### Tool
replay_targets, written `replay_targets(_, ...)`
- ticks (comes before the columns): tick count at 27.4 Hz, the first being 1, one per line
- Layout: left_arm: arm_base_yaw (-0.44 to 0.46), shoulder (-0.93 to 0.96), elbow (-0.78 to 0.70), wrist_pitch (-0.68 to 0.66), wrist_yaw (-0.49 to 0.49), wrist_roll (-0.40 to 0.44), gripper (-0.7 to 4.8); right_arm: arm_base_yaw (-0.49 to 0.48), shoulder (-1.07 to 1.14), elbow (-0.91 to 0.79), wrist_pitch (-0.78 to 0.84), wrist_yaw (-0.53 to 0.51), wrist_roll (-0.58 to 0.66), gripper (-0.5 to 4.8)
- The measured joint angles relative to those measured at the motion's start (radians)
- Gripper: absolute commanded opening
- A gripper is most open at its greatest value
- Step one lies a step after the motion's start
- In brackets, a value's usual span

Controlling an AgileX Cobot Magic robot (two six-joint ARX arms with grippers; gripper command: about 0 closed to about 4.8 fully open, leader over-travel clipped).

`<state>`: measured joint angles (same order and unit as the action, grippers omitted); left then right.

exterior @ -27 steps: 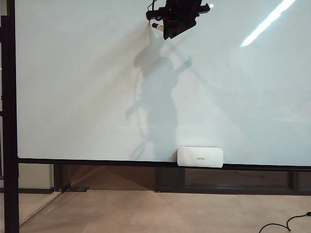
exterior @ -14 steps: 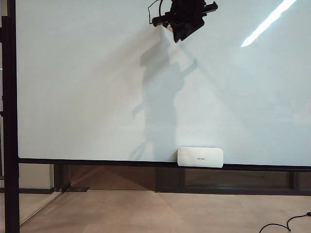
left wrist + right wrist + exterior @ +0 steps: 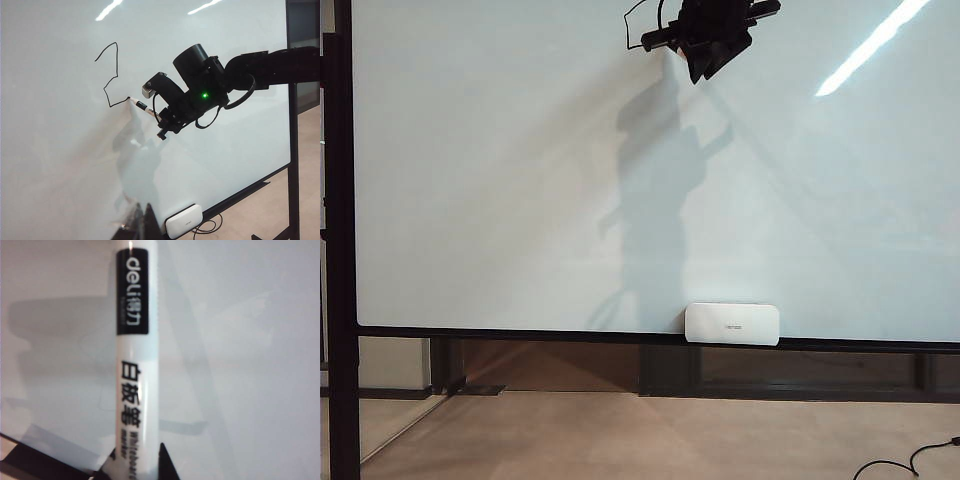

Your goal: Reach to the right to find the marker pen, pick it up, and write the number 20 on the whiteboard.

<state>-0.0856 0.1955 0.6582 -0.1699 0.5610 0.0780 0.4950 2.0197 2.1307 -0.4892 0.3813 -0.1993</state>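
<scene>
The whiteboard (image 3: 520, 200) fills the exterior view, and my right gripper (image 3: 688, 45) hangs against it at the top edge. In the left wrist view that right gripper (image 3: 162, 119) is shut on the marker pen (image 3: 143, 107), whose tip touches the end of an angular black line (image 3: 114, 75) shaped like a 2. The right wrist view shows the pen's pale lettered barrel (image 3: 132, 365) up close, clamped in my right gripper (image 3: 132, 471). My left gripper (image 3: 141, 222) stays back from the board, its dark fingertips close together with nothing between them.
A white rounded box (image 3: 732, 323) sits on the board's lower frame, also seen from the left wrist (image 3: 184, 221). The black stand post (image 3: 340, 250) runs down the left side. A cable (image 3: 910, 462) lies on the floor at lower right.
My right gripper has moved to the right along the board with the pen, and its shadow has shifted with it. The pen's pale barrel no longer shows in the exterior view.
</scene>
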Motion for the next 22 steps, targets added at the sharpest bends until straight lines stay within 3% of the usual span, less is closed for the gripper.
replay_targets(9,0.000,0.000,0.000,-0.006,0.000,-0.004,-0.05,0.000,-0.150,0.000,-0.084,-0.215,0.037,-0.01)
replay_targets(17,0.000,0.000,0.000,-0.018,0.013,-0.004,-0.05,-0.032,-0.241,0.010,0.138,-0.224,0.014,-0.01)
replay_targets(22,0.000,0.000,0.000,-0.047,0.039,-0.004,-0.05,-0.039,-0.209,0.004,0.131,-0.222,0.014,-0.01)
